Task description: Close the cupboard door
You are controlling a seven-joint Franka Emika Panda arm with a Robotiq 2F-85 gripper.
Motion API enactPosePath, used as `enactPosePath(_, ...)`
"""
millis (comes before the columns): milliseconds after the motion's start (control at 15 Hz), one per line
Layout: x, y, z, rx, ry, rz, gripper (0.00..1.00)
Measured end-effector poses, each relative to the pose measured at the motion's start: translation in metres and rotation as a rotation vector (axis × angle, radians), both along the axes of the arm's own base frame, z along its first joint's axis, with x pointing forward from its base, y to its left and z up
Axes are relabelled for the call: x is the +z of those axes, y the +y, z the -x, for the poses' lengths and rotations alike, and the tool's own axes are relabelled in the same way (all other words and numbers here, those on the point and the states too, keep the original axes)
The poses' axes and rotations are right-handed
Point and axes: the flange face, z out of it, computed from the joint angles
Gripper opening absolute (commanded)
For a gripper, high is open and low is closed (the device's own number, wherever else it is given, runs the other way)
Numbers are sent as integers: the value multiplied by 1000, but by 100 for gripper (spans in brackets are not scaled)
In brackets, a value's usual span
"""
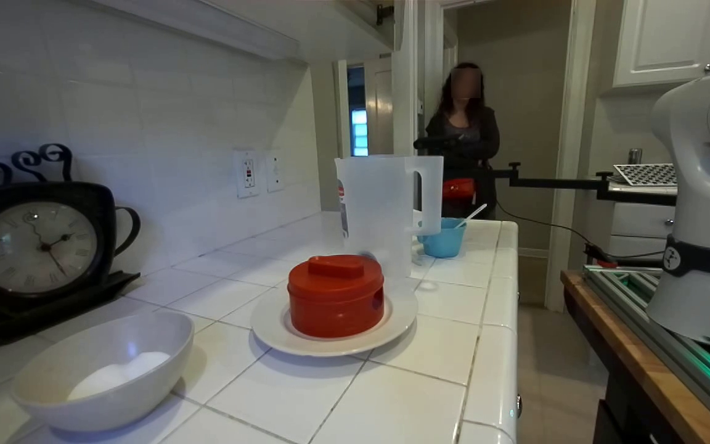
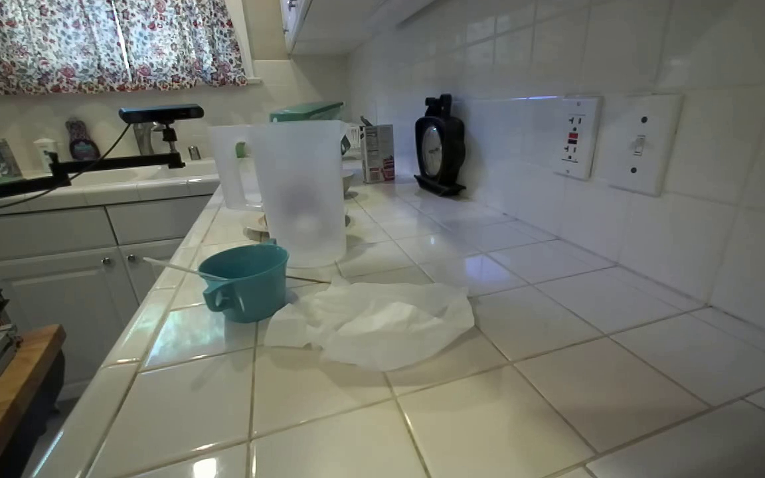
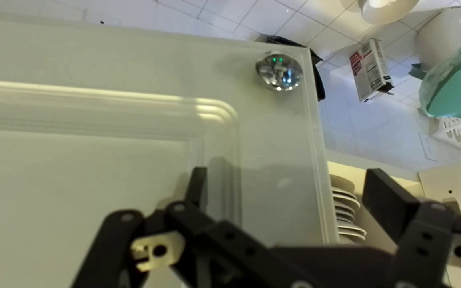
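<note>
The cupboard door (image 3: 262, 152) is a cream-white panel with a moulded border and a shiny round knob (image 3: 279, 71) near one corner. It fills the left and middle of the wrist view and stands open, with part of the cupboard interior (image 3: 378, 228) showing past its edge. My gripper (image 3: 286, 176) is open and empty. Its left finger lies in front of the door's face, and its right finger is beyond the door's edge, in front of the cupboard opening. I cannot tell whether either finger touches the door. The gripper is out of both exterior views.
Stacked plates (image 3: 348, 218) sit inside the cupboard. The tiled counter holds a pitcher (image 1: 373, 209), a red container (image 1: 335, 296) on a plate, a bowl (image 1: 102, 370), a clock (image 1: 37, 246) and a blue cup (image 2: 250, 282). A camera bar (image 1: 564, 183) extends from the arm base (image 1: 700, 246). A person (image 1: 463, 129) stands in the doorway.
</note>
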Motion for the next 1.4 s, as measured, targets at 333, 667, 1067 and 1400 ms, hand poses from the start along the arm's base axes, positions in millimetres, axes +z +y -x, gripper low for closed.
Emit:
enactPosePath(333,2,2,-17,14,5,23,100)
enactPosePath(667,8,5,-20,28,1,43,100)
enactPosePath(1067,9,28,34,100,172,59,100)
enactPosePath(1400,3,30,67,67,299,57,100)
